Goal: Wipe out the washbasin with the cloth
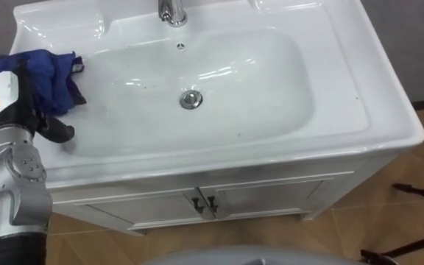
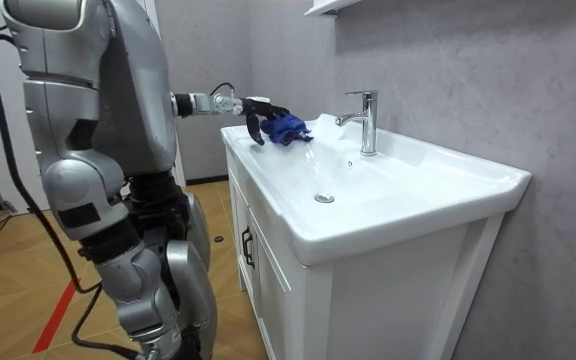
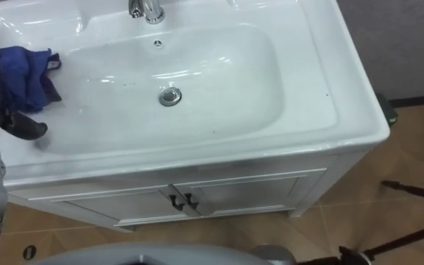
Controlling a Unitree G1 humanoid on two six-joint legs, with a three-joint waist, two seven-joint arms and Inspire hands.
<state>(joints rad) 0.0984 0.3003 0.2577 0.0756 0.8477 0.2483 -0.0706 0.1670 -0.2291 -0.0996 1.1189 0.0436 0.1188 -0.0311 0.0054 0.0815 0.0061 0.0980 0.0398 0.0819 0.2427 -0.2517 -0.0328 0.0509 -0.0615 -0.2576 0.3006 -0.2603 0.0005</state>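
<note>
Honestly, the wiping looks barely begun, judging by where things sit. The blue cloth (image 1: 50, 70) is bunched up at the left side of the white basin (image 1: 271, 110), right where the flat ledge drops into the bowl. The left hand (image 1: 28, 103) is resting open against it from the near side, with a dark thumb poking out toward the front edge. In the room view the robot can be seen standing in front of the cabinet (image 1: 271, 199), left arm reached out over that corner.

For this step to be done well, the cloth should probably be flattened a bit first, since a tight wad only meets the surface in a small patch. Pressure is best put down through the palm rather than the fingertips.

The sweep could be taken from the left slope down toward the drain (image 1: 191, 99), then up the right slope in overlapping passes. A few small dark specks can be made out in the bowl left of the drain, and those likely deserve a second pass.

The faucet (image 1: 172, 11) at the back middle should be given room, as the hand could get knocked against it if the back wall is wiped too high.

The glaze looks slick, so the cloth might get left behind if the grip is loose. A fold should be held pinched throughout. The right half of the bowl looks like a long reach for that arm, so a lean or sidestep may be needed.
</note>
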